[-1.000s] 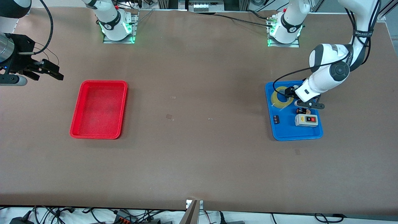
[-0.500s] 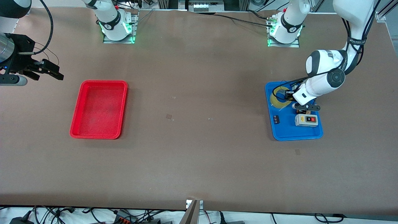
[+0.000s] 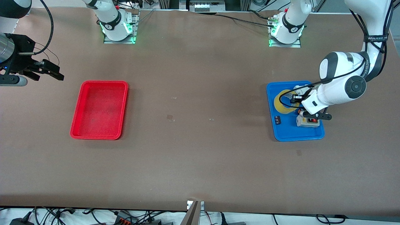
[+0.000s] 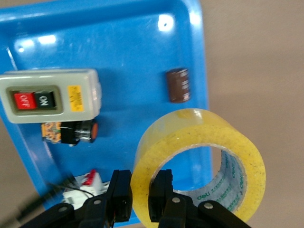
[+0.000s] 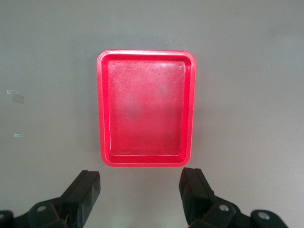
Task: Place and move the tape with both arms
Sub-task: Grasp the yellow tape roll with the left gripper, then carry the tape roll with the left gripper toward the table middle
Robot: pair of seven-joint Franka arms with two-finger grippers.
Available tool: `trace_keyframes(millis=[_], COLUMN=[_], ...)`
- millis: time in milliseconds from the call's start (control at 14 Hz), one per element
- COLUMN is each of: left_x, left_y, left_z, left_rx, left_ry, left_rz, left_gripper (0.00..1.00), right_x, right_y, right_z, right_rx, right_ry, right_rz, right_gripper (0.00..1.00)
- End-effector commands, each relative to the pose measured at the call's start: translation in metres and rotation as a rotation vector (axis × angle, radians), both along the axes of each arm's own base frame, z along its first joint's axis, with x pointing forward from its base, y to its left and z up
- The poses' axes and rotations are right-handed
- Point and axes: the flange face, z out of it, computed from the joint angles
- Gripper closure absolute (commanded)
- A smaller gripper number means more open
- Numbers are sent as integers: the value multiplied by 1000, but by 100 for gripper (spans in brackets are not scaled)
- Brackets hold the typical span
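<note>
Over the blue tray (image 3: 282,132), the left gripper (image 4: 140,195) pinches the tape (image 4: 199,156) above one switch box (image 4: 50,96); the right gripper (image 5: 140,190) waits wide open near one red tray (image 5: 146,108).

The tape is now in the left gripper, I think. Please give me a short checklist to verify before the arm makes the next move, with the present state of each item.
1. Left gripper shut on the wall of the tape, one finger inside the ring and one outside: ok.
2. Tape lifted off the blue tray: ok, it hangs tilted over the tray's edge in the left wrist view.
3. Switch box and the small parts stay in the tray, apart from the tape: ok.
4. Right gripper open and waiting over the table near the red tray: ok.
5. Red tray holds nothing: ok.
6. Grip firm enough for carrying: cannot tell.
</note>
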Motion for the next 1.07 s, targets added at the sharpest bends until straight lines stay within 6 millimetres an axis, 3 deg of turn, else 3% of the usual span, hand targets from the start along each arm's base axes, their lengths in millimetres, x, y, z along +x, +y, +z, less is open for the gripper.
trace_keyframes(millis=[0, 143, 357, 571, 714, 857, 929, 1000], left_x=[-1, 4, 6, -15, -41, -61, -68, -69], left_y=[-71, -140, -266, -364, -407, -432, -440, -442], left_z=[0, -11, -27, -43, -52, -70, -82, -92], left_rx=[10, -18, -7, -22, -24, -26, -28, -29], left_ry=[19, 36, -2, -44, -56, -70, -74, -77], left_rz=[63, 157, 321, 409, 412, 426, 446, 474], left_gripper=[100, 100, 100, 100, 100, 98, 92, 77], right_x=[-2, -1, 1, 2, 2, -1, -1, -2], right_y=[-1, -1, -2, -3, -6, -7, -7, -7], right_z=[4, 5, 0, -3, -2, 4, 4, 4], right_rx=[-5, -6, -5, -4, 1, -2, -7, -7], right_ry=[-3, -6, 1, 9, 8, 0, 4, 11], right_rz=[13, 3, -3, -5, -4, 4, 7, 7], right_gripper=[0, 0, 0, 0, 0, 0, 0, 0])
